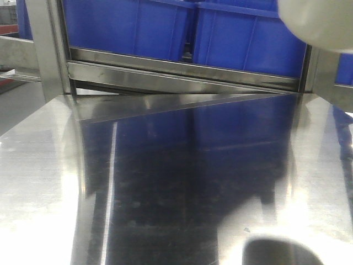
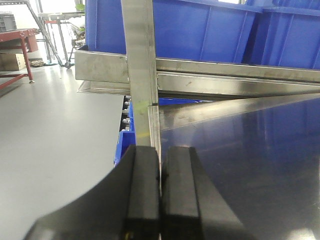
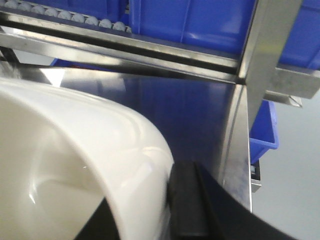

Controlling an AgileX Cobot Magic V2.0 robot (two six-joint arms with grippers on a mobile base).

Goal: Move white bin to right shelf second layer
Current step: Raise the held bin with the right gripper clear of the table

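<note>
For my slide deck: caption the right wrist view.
Right gripper grips the white bin by its wall, steel tabletop and blue crates on the rack beyond.

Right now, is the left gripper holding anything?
No, the left gripper has its two black fingers closed against each other with nothing between them.

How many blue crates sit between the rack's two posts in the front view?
2: the left crate and the right crate, side by side on the rack level behind the tabletop. Blue patches past the left post and right post may be further crates.
</note>
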